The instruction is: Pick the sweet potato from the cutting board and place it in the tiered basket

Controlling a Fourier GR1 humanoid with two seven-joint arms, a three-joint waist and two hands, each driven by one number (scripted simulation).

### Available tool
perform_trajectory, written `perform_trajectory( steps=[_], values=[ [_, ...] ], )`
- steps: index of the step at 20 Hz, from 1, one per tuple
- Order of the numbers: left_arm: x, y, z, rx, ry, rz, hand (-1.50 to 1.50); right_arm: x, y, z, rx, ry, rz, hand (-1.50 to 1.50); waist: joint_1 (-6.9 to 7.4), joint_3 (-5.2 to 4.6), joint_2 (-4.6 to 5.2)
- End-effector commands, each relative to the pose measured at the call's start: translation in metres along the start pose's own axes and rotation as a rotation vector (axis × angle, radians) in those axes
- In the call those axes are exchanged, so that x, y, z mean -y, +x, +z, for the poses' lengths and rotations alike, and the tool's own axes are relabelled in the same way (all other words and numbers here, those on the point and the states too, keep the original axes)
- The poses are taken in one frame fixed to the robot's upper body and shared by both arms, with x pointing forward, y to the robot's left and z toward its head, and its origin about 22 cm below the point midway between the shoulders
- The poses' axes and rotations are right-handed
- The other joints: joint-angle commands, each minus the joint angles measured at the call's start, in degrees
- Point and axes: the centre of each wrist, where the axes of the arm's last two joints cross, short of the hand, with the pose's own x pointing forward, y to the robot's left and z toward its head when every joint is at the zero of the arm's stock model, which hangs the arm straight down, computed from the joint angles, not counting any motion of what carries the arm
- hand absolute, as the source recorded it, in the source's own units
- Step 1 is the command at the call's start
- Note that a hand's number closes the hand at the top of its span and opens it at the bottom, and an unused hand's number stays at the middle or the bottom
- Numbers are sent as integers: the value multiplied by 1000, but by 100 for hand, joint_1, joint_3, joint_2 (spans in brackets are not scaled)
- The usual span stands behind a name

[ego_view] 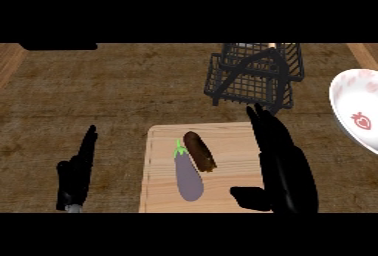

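A brown sweet potato (pixel 199 150) lies on the pale wooden cutting board (pixel 229 137), touching a purple eggplant (pixel 188 177) with a green stem. My right hand (pixel 284 165) hovers over the board's right side, fingers straight and pointing away, thumb out to the left; it holds nothing and stands apart from the sweet potato. The black wire tiered basket (pixel 255 75) stands behind the board, a little to the right. My left hand (pixel 76 172) rests open on the counter left of the board.
A white plate with strawberry prints (pixel 358 107) lies at the right edge. The dark wooden counter (pixel 111 90) stretches to the left and behind. A dark object (pixel 57 46) sits at the top left.
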Motion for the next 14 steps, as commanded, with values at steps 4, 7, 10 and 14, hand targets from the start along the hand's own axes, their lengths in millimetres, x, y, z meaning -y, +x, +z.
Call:
perform_trajectory(
  steps=[4,7,10,14],
  values=[
    [-5,-9,3,-61,-25,7,0,-14,80,25,-111,-66,224,-150,103,-4,43],
    [0,-8,2,-55,-41,-2,0,-32,104,16,-153,-73,254,-150,131,6,73],
    [3,-7,0,-38,-45,7,0,-44,108,6,-162,-64,313,-150,152,11,89],
    [2,-14,2,-42,-29,7,0,-60,102,-1,-197,-33,423,-150,139,10,95]
  ],
)
